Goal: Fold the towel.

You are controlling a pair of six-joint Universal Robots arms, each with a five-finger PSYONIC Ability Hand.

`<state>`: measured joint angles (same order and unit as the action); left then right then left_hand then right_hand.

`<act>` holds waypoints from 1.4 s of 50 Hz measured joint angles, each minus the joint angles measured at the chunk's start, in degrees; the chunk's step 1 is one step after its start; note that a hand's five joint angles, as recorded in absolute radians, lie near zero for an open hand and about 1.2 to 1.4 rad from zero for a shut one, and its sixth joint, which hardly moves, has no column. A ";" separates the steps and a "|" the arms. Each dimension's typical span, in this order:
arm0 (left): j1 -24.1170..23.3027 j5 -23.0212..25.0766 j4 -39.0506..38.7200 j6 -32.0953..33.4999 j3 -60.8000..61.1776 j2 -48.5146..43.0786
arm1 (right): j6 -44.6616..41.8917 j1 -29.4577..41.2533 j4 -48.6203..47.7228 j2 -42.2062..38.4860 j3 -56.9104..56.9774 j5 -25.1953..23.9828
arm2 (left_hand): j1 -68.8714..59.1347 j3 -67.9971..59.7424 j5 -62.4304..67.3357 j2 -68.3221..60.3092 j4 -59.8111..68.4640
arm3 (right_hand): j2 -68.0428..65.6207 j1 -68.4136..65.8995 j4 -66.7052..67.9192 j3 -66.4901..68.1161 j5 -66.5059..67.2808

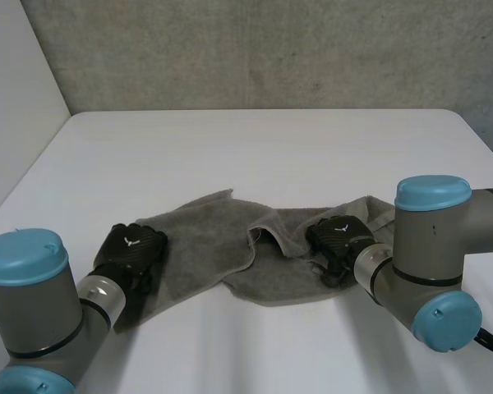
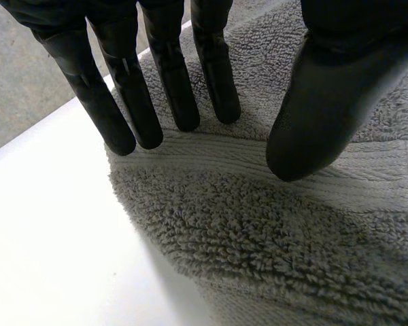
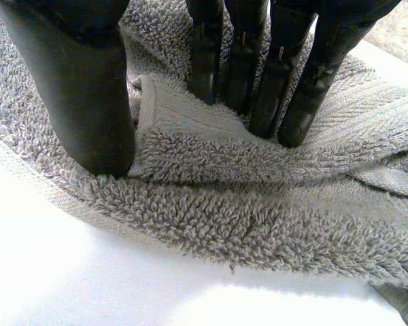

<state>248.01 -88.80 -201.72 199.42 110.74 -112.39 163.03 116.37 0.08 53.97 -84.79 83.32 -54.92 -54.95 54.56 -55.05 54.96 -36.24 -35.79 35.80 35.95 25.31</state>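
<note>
Head view: one grey towel [image 1: 205, 246] is seen lying rumpled and not yet folded on the one white table [image 1: 255, 156], toward its 6 o'clock edge. Two hands are counted, one at each end of the cloth. The left hand [image 1: 131, 253] is set on the towel's 8 o'clock corner, and the right hand [image 1: 338, 240] on its 3 o'clock end, where the cloth is bunched. In the left wrist view the fingers [image 2: 129, 102] are shown straight and slightly spread. Their tips are laid on the woven band [image 2: 211, 153] by the towel's edge and the thumb [image 2: 326, 115] is held apart, so nothing is pinched there. This placement is judged to pin that corner, or to ready it for a grasp. In the right wrist view a raised fold [image 3: 190, 136] of terry lies between the straight, close-set fingers [image 3: 265, 81] and the thumb [image 3: 88, 102]. That end is thus not yet held in a pinch, but probably is about to be, so that it can be lifted and the cloth drawn flat or carried over.
</note>
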 measured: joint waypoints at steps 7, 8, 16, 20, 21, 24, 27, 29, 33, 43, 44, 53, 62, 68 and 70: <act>0.09 -0.03 0.04 0.00 0.48 0.64 | 0.00 0.03 0.01 0.07 -0.09 0.00 | 16.43 15.61 -15.40 15.62 -15.99 | 0.05 0.00 0.00 0.00 0.00; 0.11 -0.01 0.34 0.00 0.62 1.04 | 0.00 0.02 0.01 0.09 -0.10 0.00 | 23.87 23.93 -23.81 23.78 -24.32 | 0.05 0.00 0.00 0.00 0.00; 0.05 0.62 7.70 1.18 3.18 7.34 | 0.00 -0.02 0.01 0.40 -0.13 0.00 | 38.16 39.17 -40.04 38.81 -38.42 | 0.05 0.00 0.00 0.00 0.00; -0.18 0.77 11.12 3.65 4.46 9.74 | 0.01 -0.05 0.01 0.56 -0.22 -0.03 | 38.37 39.41 -40.39 39.02 -38.45 | 0.05 0.00 0.00 0.00 0.00; -0.20 0.76 11.62 4.89 4.88 10.16 | 0.01 -0.05 0.00 0.60 -0.26 -0.05 | 38.37 39.42 -40.39 39.02 -38.45 | 0.05 0.00 0.00 0.00 0.00; -0.03 0.66 11.33 7.78 5.56 10.35 | 0.01 -0.04 0.00 0.65 -0.33 -0.07 | 38.37 39.42 -40.39 39.02 -38.45 | 0.05 0.00 0.00 0.00 0.00; 0.26 0.45 9.86 10.56 5.97 9.88 | 0.00 -0.03 0.00 0.68 -0.39 -0.08 | 38.37 39.41 -40.33 39.01 -38.45 | 0.05 0.00 0.00 0.00 0.00; 0.46 0.25 8.49 12.22 6.14 9.19 | 0.00 -0.02 0.00 0.69 -0.45 -0.08 | 38.37 39.41 -40.32 39.01 -38.44 | 0.05 0.00 0.00 0.00 0.00; 0.75 0.07 6.69 13.73 6.21 7.86 | 0.00 -0.01 0.00 0.68 -0.52 -0.09 | 38.37 39.41 -40.22 39.01 -38.44 | 0.05 0.00 0.00 0.00 0.00; 1.35 -0.05 3.85 14.02 6.08 6.54 | 0.00 0.02 0.00 0.61 -0.57 -0.08 | 38.36 39.30 -38.87 38.92 -38.44 | 0.05 0.00 0.00 0.00 0.00; 1.48 -0.07 3.59 13.99 6.07 6.45 | 0.00 0.02 0.00 0.61 -0.58 -0.08 | 38.36 39.30 -38.73 38.84 -38.44 | 0.05 0.00 0.00 0.00 0.00; 2.04 -0.07 3.03 13.89 6.11 5.55 | 0.00 0.06 0.00 0.57 -0.67 -0.08 | 21.41 22.09 -21.89 21.96 -21.80 | 0.05 0.00 0.00 0.00 0.00; 2.17 0.03 2.78 13.90 6.03 4.81 | -0.09 0.09 0.00 0.57 -0.78 -0.08 | 9.47 9.21 -10.02 9.27 -9.23 | 0.05 0.00 0.00 0.00 0.00; 2.47 0.04 2.73 13.90 6.02 4.76 | -0.40 0.09 -0.01 0.60 -0.84 -0.09 | 9.47 9.23 -10.02 9.30 -9.26 | 0.05 0.00 0.00 0.00 0.00; 2.57 0.04 2.75 13.89 6.03 4.79 | -0.57 0.10 -0.02 0.61 -0.86 -0.09 | 8.49 8.36 -9.13 8.51 -8.42 | 0.05 0.00 0.00 0.00 0.00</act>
<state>250.58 -88.76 -198.96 213.31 116.77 -107.60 162.46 116.47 0.06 54.58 -85.66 83.23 -46.43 -46.59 45.43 -46.53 46.54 -36.19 -35.79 35.80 35.95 25.31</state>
